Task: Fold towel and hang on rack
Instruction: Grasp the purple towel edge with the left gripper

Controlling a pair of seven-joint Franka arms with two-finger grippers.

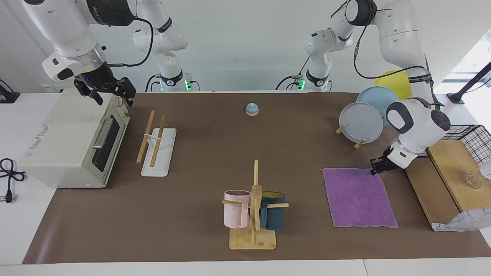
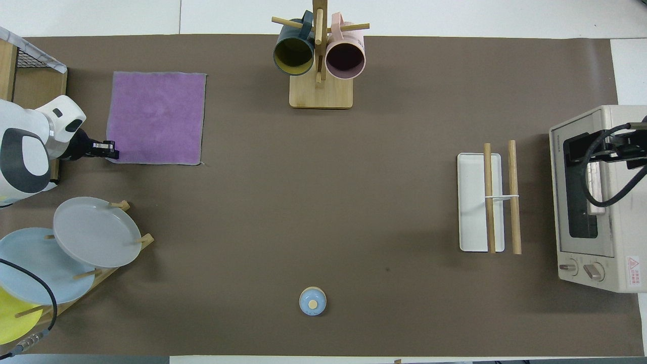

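Brown mat over white table

Two arms, glossy white rounded shells, dark grey to black bands at the joints. Small black lettering on the upper links. Bases carry black collars with green lights. Loose black cables loop along both arms. Left gripper: small, black, on a white wrist housing with a dark grey cap. Right gripper: black linkwork under a silver ring, small blue light.
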